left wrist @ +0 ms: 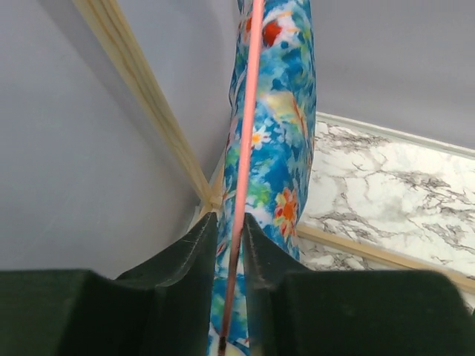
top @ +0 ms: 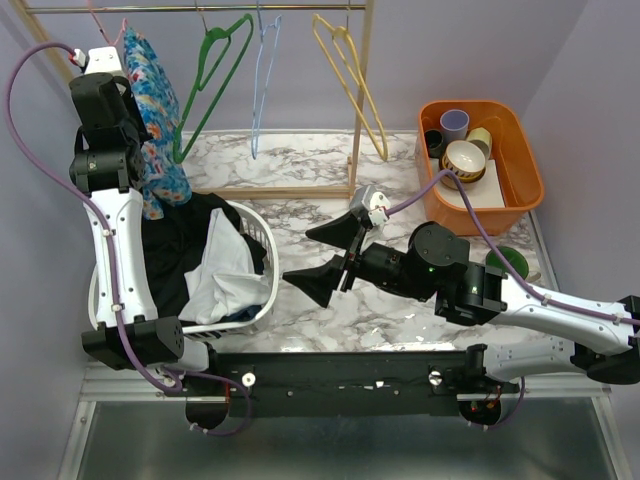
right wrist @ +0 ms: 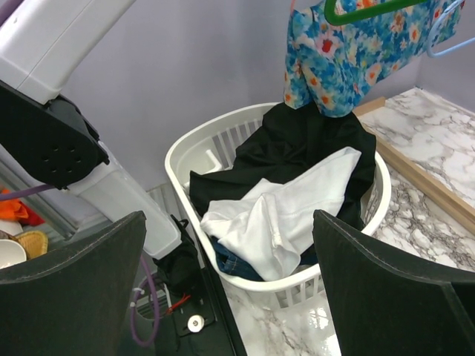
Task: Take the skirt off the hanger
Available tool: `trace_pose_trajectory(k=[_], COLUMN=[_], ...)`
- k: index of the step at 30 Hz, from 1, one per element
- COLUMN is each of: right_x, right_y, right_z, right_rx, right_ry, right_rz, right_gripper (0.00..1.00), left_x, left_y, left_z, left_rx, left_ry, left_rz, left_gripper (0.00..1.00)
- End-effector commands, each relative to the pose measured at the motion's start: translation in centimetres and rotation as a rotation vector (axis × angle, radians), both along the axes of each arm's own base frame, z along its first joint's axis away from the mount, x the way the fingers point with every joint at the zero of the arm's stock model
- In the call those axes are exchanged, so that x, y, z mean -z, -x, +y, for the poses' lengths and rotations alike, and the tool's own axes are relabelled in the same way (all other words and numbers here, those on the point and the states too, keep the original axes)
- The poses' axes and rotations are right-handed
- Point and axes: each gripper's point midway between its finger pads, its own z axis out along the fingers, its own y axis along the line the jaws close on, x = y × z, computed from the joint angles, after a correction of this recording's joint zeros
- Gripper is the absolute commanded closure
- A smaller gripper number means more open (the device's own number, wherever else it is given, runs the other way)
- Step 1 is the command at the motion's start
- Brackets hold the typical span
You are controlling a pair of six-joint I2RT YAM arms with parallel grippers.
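Note:
The black cloth [top: 185,245] lies bunched in the white laundry basket [top: 272,270], partly under a white cloth [top: 225,275]; it also shows in the right wrist view [right wrist: 297,148]. The light-blue hanger [top: 262,70] hangs bare on the rail, and its edge shows in the right wrist view [right wrist: 453,33]. My left gripper [top: 110,45] is raised at the rail's left end. In its own view the left gripper [left wrist: 230,245] is shut on a thin pink hanger [left wrist: 245,148] that carries the blue floral garment [left wrist: 278,111]. My right gripper [top: 318,255] is open and empty, facing the basket [right wrist: 174,159].
A green hanger [top: 215,70] and a yellow hanger [top: 355,80] hang on the wooden rack [top: 290,190]. An orange bin [top: 515,150] with bowls and cups stands at the back right. A green round object [top: 510,262] lies beside the right arm.

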Motion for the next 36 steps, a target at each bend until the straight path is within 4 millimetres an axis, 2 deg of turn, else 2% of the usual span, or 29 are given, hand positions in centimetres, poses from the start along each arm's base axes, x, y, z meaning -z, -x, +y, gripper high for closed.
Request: trace_pose_trajectory(k=[1,3,4,6,7,9,16,21,24,30,34,35,36], right_x=[-0.4,-0.3,-0.3,-0.1,-0.2,-0.2,-0.5,-0.5,-0.5,-0.4,-0.5,-1.1,-0.3], right_y=[0.4,0.4,0.4,0.4,0.4,0.5,0.5,0.4,0.4,0.4,0.0,-0.3,-0.6], right_z=[0.1,0.1,0.1,0.2,0.1,0.2,0.3,0.4,0.5,0.2,0.3,0.2,0.6], right_rx=[-0.020,-0.020,-0.018,-0.017,-0.018,-0.023,-0.023,-0.020,-0.020,-0.018,0.001,0.019,0.030], right_ry=[-0.014,-0.012,-0.011,-0.008,-0.011,-0.010,-0.014,-0.015,-0.015,-0.018,-0.016,-0.027,0.006], right_rz=[-0.006,-0.006,-0.005,-0.004,-0.002,0.001,-0.002,0.000,0.000,0.005,0.003,0.004,0.013], right_gripper=[0.00,0.00,0.00,0.00,0.00,0.00,0.00,0.00,0.00,0.00,0.00,0.00,0.00], left_x=[-3.4,-3.5,-3.8,-4.2,-5.3,-5.7,-9.7,-11.6,-12.3,-12.9,-12.2,-12.0,-12.0], left_y=[0.1,-0.1,0.0,-0.3,-0.3,-0.2,1.3,1.8,2.7,4.3,5.2,5.5,6.2], left_z=[-0.1,-0.2,-0.3,-0.4,-0.5,-0.4,-0.6,-2.3,-2.4,-2.7,-2.5,-2.5,-2.6], left_rx=[0.020,0.028,0.030,0.037,0.043,0.035,0.026,0.117,0.115,0.108,0.083,0.078,0.071], left_ry=[-0.030,-0.029,-0.028,-0.027,-0.030,-0.027,-0.046,-0.063,-0.058,-0.054,-0.036,-0.034,-0.026], left_rz=[-0.076,-0.077,-0.085,-0.095,-0.119,-0.113,-0.230,-0.297,-0.321,-0.338,-0.311,-0.307,-0.303], left_gripper=[0.84,0.99,1.00,1.00,1.00,1.00,1.00,1.00,1.00,1.00,1.00,1.00,1.00])
